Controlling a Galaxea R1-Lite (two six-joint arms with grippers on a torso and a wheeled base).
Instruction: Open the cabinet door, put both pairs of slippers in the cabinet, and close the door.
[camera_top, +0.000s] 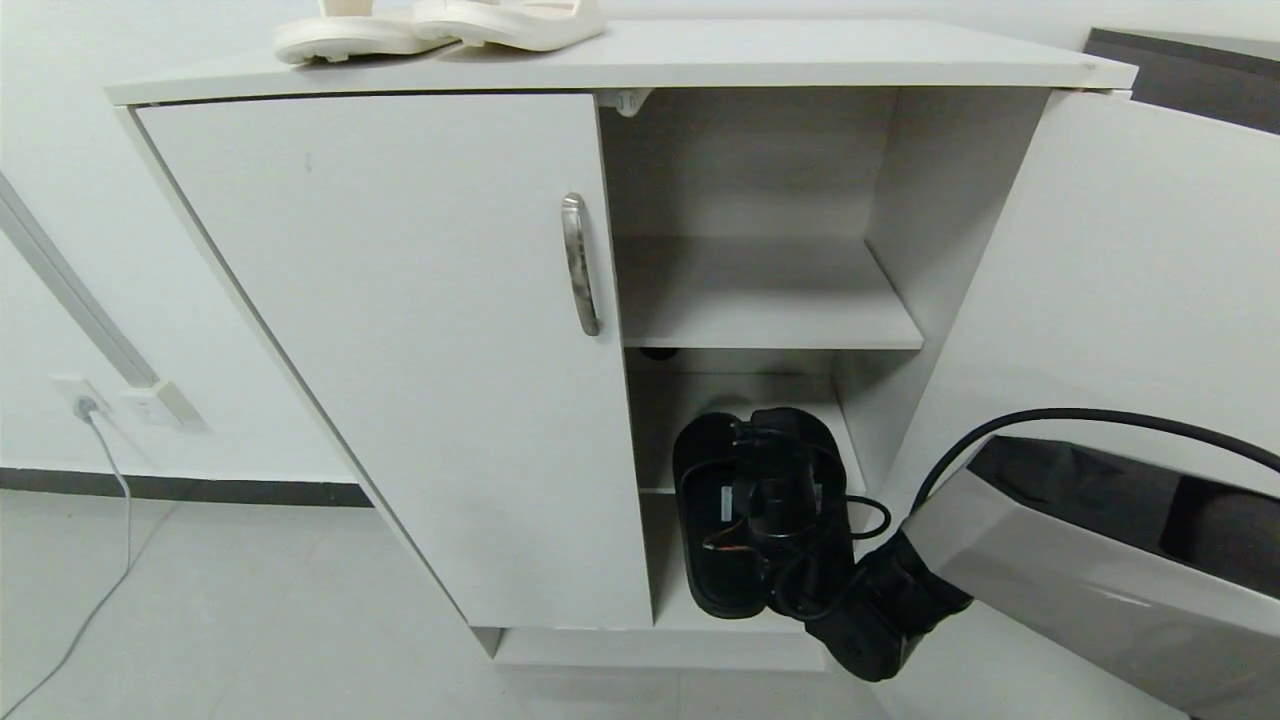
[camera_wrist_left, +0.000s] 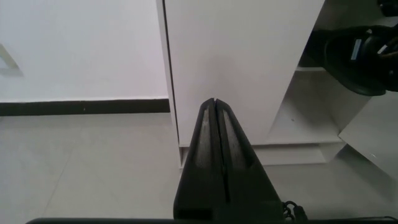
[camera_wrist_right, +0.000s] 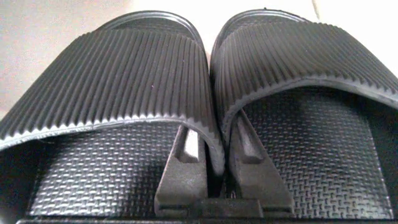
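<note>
Slippers (camera_wrist_right: 124, 81), black, inner strap edges clamped between right gripper (camera_wrist_right: 216, 146) jaws, left gripper (camera_wrist_left: 214, 107) jaws together.

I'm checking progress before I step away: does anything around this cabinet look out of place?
Yes. The white slippers lie on the cabinet top, not inside. The black slippers are inside, below the shelf, gripped by the right end effector, and the right door stands open.

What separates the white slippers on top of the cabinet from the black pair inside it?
The cabinet's top panel and its bare upper shelf lie between the white slippers and the black pair; the head view shows this.
</note>
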